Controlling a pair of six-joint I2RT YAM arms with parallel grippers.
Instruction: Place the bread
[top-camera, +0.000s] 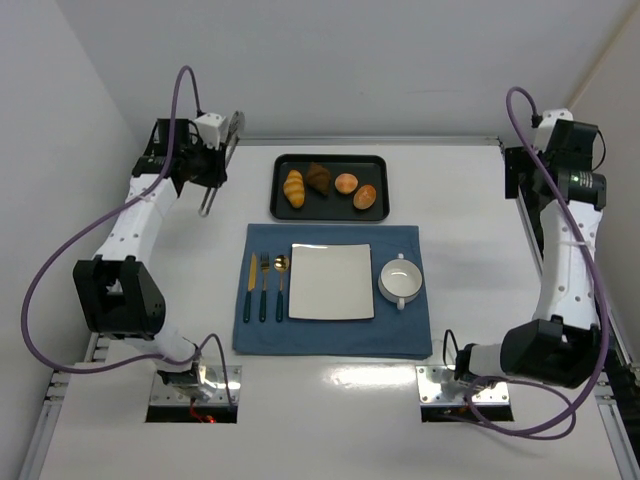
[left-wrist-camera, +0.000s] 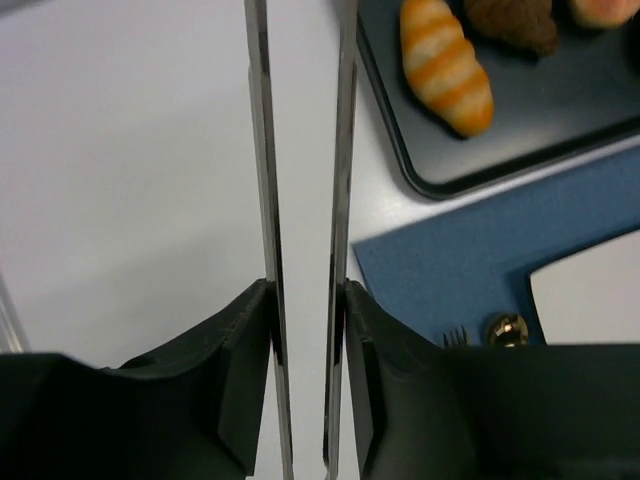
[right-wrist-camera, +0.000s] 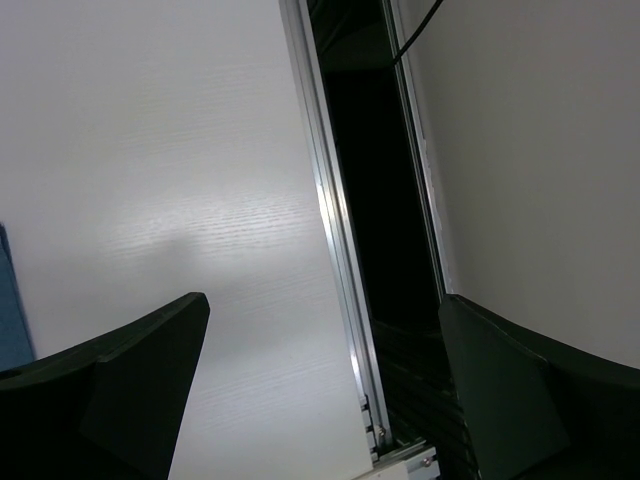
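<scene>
At the far left we find the left gripper (left-wrist-camera: 305, 300) hanging over bare worktop (top-camera: 215, 300), well off the left rim of the black tray (top-camera: 330, 208). Its fingers (left-wrist-camera: 240, 340) stand narrow, closed on metal tongs (left-wrist-camera: 262, 150) whose two thin blades run straight ahead with a slim gap between them. The blade tips point past the tray's near-left corner, and white surface lies open on their left side. Moving right, we see the bread (top-camera: 294, 188) lying at the left end of the tray, close to its left rim and just beside a dark pastry (top-camera: 319, 178). Two round buns (top-camera: 346, 183) sit further right on the same tray. In front of the tray a blue mat (top-camera: 330, 335) carries a knife, fork and spoon (top-camera: 264, 287) along its left side, a square white plate (top-camera: 331, 282) in the middle and a white bowl (top-camera: 399, 282) at the right. Beyond the mat's right edge the worktop is bare up to an aluminium rail (right-wrist-camera: 330, 230). There the right gripper (right-wrist-camera: 322, 300) hovers at the worktop's right border, its fingers spread wide with nothing between them.
</scene>
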